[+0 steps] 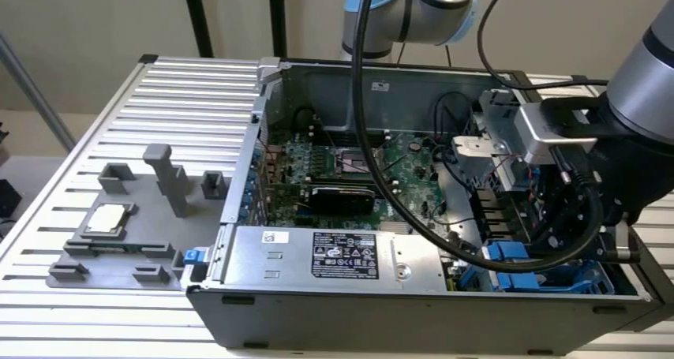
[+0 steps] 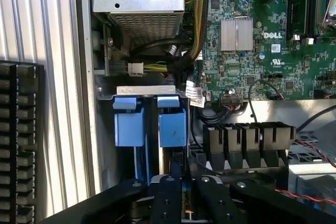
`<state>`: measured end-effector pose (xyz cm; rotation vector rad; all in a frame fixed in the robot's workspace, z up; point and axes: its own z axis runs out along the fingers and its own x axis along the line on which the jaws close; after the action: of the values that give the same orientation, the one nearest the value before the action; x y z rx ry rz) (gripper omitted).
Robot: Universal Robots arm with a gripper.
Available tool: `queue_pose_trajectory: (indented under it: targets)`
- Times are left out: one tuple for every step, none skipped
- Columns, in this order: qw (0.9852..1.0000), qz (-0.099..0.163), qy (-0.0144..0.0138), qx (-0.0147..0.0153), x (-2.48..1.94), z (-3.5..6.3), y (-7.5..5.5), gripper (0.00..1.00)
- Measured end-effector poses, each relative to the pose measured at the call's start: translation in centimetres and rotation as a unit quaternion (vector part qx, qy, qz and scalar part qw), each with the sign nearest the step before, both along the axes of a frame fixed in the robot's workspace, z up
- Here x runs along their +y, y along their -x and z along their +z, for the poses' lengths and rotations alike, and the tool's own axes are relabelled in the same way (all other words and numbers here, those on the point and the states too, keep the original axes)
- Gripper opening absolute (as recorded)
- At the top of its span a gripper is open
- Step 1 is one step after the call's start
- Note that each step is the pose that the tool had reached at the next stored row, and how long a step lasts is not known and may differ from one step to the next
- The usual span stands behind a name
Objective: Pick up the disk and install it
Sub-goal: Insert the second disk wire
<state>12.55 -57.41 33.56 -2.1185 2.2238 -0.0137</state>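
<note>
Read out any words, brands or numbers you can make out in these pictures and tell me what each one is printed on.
"DELL": white lettering on the green motherboard, beside the silver heatsink.
Black-and-white label on the power supply: too small to read.
White sticker on the power supply: unreadable.
White tags on cables by the blue drive carriers: print too small to read.
White sticker on the motherboard: unreadable.

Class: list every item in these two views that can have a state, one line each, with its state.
computer case: open, side panel off.
disk: on edge in the drive bay, in line with the gripper.
second blue carrier: in the bay beside it.
gripper: inside the case, at the drive bay.
CPU chip: outside the case, lying on the grey fixture.
power supply: mounted in the case.
</note>
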Motion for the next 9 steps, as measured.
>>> queue_pose_trajectory:
  targets:
    - [1.0,0.0,-0.0005,-0.0002,-0.01,0.01,0.0,1.0]
    - [1.0,0.0,-0.001,-0.0001,-0.02,0.11,0.0,1.0]
    - [1.0,0.0,-0.0014,0.0,-0.05,0.34,0.0,1.0]
    - [1.0,0.0,-0.0012,0.0,-0.08,0.71,0.0,1.0]
    - [1.0,0.0,-0.0014,0.0,-0.12,1.13,0.0,1.0]
    - [1.0,0.0,-0.0018,0.0,-0.17,1.48,0.1,1.0]
    - [1.0,0.0,-0.0021,0.0,-0.21,1.76,0.2,1.0]
    - [1.0,0.0,-0.0029,-0.0001,-0.25,1.93,0.5,1.0]
    - [1.0,0.0,-0.0037,-0.0001,-0.28,2.02,0.9,1.0]
